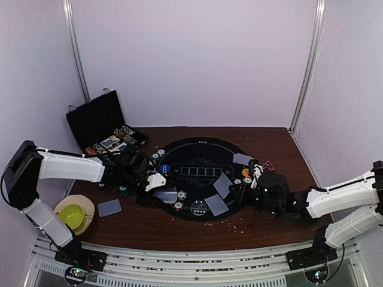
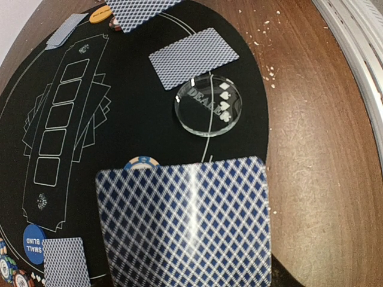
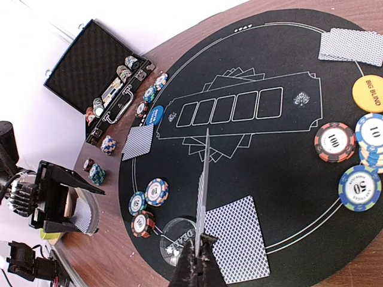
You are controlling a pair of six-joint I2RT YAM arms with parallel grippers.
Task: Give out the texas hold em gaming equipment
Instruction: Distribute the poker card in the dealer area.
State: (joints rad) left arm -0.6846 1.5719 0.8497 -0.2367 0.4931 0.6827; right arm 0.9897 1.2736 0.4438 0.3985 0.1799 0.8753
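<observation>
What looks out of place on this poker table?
Pale crumbs are scattered over the wooden table by the mat, and one card lies off it on bare wood.

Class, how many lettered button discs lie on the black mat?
3. The clear DEALER disc lies at the mat's near edge; the blue SMALL BLIND disc at the case end; the orange BIG BLIND disc beside chip stacks. Cards may hide more.

Glossy cards (image 2: pixel 182 227), perhaps acrylic dealer button (image 2: pixel 208 106).
</observation>
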